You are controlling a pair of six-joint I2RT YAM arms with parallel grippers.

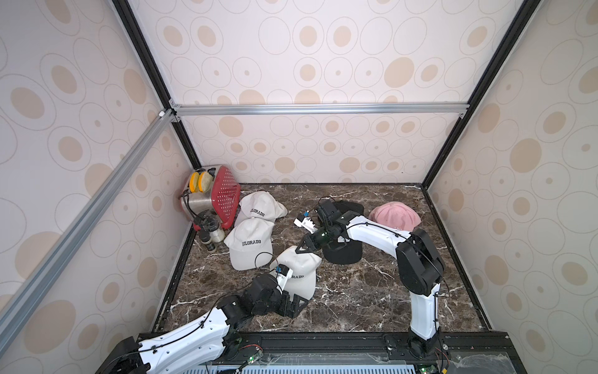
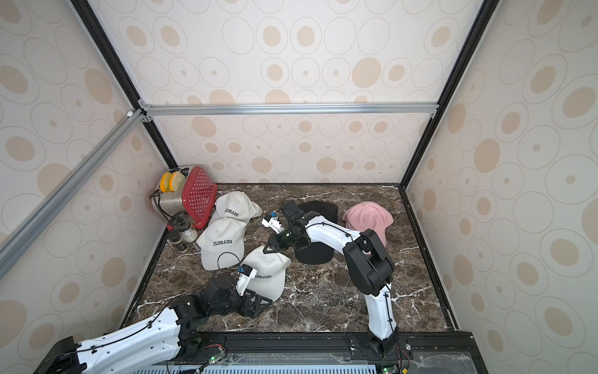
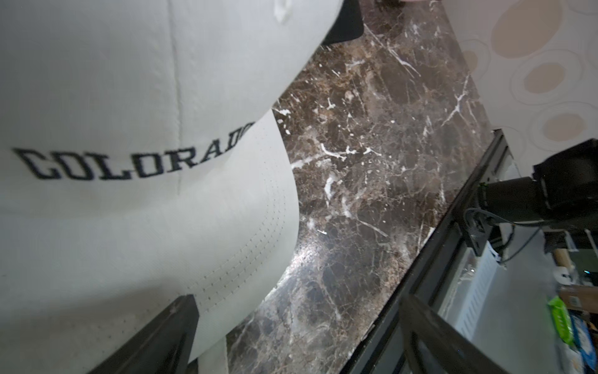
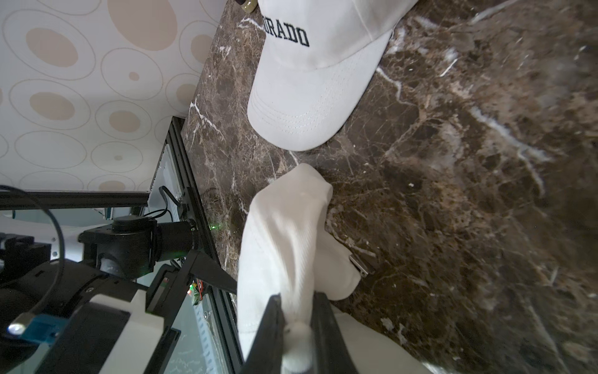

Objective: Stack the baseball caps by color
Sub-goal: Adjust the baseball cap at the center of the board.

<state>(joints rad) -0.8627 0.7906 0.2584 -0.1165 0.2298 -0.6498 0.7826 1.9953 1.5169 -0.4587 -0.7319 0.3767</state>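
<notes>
White cap [image 3: 97, 81], black "COLORADO" lettering

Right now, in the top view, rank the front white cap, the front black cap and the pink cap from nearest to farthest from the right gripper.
1. front white cap: mid-table; the right gripper is shut on its back edge.
2. front black cap: close beside the gripper, partly under the right arm.
3. pink cap: far back, toward the right wall.

A robot lab booth: aluminium frame [image 1: 320, 108], patterned wall panels [image 1: 307, 64], marble-look tabletop [image 1: 356, 291].
</notes>
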